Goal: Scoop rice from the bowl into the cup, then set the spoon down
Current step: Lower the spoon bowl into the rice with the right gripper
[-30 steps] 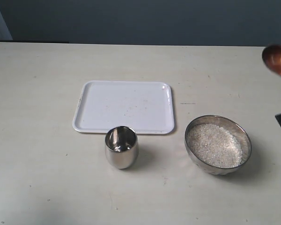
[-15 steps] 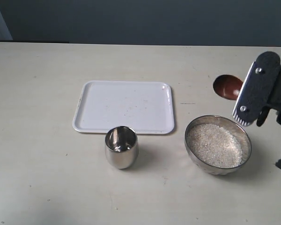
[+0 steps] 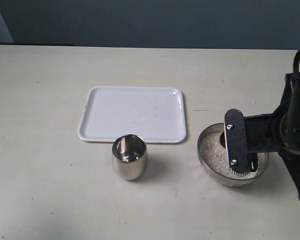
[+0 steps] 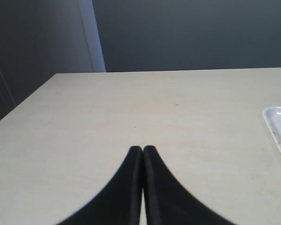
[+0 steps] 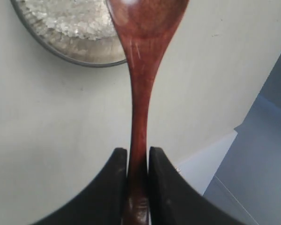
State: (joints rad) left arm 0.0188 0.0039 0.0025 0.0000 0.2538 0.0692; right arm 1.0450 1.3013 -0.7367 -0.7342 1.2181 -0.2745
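The steel bowl (image 3: pixel 211 173) holding white rice (image 3: pixel 210 152) stands at the right of the table. My right gripper (image 3: pixel 238 150) hangs over it, shut on the handle of the reddish-brown wooden spoon (image 5: pixel 141 70). A bit of the spoon's head (image 3: pixel 222 136) shows at the bowl's far side. In the right wrist view the head reaches over the bowl's rim (image 5: pixel 84 55) above the rice (image 5: pixel 70 18); whether it touches the grains I cannot tell. The empty steel cup (image 3: pixel 130 156) stands upright to the bowl's left. My left gripper (image 4: pixel 143 149) is shut and empty, above bare table.
A white rectangular tray (image 3: pixel 132 114) lies behind the cup, a few specks on it; its edge (image 4: pixel 278 126) shows in the left wrist view. The right arm's dark body fills the exterior view's right edge. The left arm is outside the exterior view.
My right gripper, holding the spoon, came from the right edge down and leftward until it was over the bowl. Cup, bowl and tray stayed put.
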